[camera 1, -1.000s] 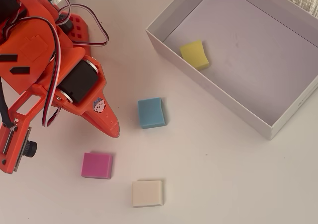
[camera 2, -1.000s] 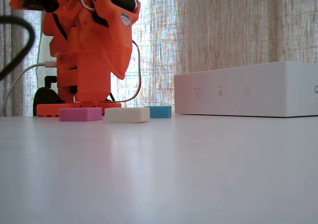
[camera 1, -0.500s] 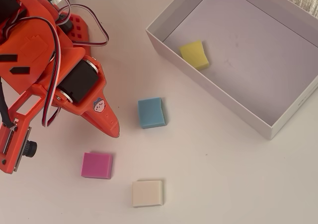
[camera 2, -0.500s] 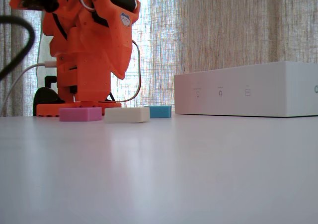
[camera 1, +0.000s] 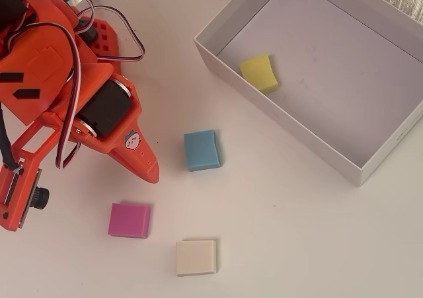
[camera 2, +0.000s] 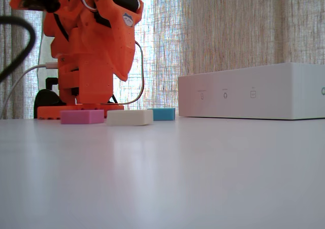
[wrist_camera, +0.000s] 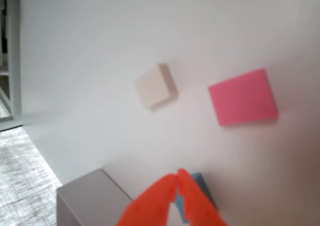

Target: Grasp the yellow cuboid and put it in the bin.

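Matt foam-like yellow cuboid [camera 1: 258, 73], smooth table [camera 1: 277, 232]

Yellow cuboid [camera 1: 258, 73]: small, flat, square, foam-like; lies flat and slightly rotated on the bin's floor, just beside the bin's left wall in the overhead view. Bin [camera 1: 284, 128]: large, shallow, white, low thin walls, pale grey-lilac floor; from the fixed view, only its white side [camera 2: 244, 97] shows.

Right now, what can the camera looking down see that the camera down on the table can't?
Only the overhead view shows the yellow cuboid lying inside the bin. Only the fixed view shows the curtain behind and the bin's outer wall with small symbols. Both show the pink block, cream block, blue block and the orange arm.
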